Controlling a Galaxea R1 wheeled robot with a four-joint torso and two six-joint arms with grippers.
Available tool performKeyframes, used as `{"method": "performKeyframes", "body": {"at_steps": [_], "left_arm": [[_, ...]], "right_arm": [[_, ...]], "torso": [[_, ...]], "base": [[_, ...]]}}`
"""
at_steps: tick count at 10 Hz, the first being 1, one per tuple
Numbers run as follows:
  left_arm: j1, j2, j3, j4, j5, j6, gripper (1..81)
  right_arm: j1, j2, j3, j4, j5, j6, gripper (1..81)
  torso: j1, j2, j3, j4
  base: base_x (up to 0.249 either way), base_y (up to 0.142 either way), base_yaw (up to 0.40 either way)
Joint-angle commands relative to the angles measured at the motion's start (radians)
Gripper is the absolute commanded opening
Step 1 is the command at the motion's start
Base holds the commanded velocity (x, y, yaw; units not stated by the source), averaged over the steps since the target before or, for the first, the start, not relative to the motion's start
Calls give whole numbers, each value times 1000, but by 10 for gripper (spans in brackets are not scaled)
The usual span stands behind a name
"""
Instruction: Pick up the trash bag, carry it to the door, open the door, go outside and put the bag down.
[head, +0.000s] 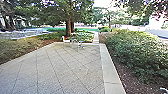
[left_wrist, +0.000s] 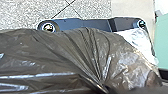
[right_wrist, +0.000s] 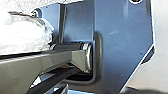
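Note:
The brown, shiny plastic trash bag (left_wrist: 57, 55) spreads across the left wrist view. Its folds draw together to a tight point where my left gripper (left_wrist: 105, 88) is shut on it. A pale, sunlit part of the bag (left_wrist: 140, 41) lies over the robot's dark base. In the right wrist view, a whitish crumpled part of what looks like the same bag (right_wrist: 22, 35) sits beside the base and the jointed bar.
Outdoors, a paved yard (head: 57, 67) stretches ahead, with a pale stone border (head: 107, 65) along its right. Bushes (head: 140, 52) grow beyond that border. At the far end stand light furniture (head: 76, 43) and a tree (head: 68, 28); low plants (head: 20, 47) line the left.

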Motion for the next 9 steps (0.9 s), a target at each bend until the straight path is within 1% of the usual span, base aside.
{"method": "performKeyframes", "body": {"at_steps": [1, 2, 5, 6, 7, 8, 9], "left_arm": [[-60, -16, 3, -9, 53, -3, 10], [-65, -20, 3, -15, 53, -3, 10], [-82, -40, 23, -32, 53, -3, 10], [-91, -63, 55, -48, 55, -5, 10], [-106, -91, 93, -70, 56, -5, 10], [-123, -123, 144, -99, 62, -5, 10], [-142, -158, 203, -116, 64, -5, 10]], "right_arm": [[43, 7, 7, -4, -56, -1, 811], [41, 7, 7, -4, -56, -1, 811], [40, 7, 7, -4, -56, -1, 811], [38, 6, 7, -4, -55, -1, 811], [38, 4, 7, -3, -55, -1, 811], [38, 4, 7, -3, -55, -1, 811], [37, 4, 7, -4, -56, -1, 811]], "torso": [[0, 0, 0, 88], [0, 0, 0, 127], [0, 0, 0, 229], [0, 0, -24, 263], [0, 0, 0, 199], [0, 0, 0, 227], [0, 0, 0, 239]], "base": [[0, 0, 0], [0, 0, 0], [0, 0, 0], [0, 0, 0], [0, 0, 0], [0, 0, 0], [0, 0, 0]]}}
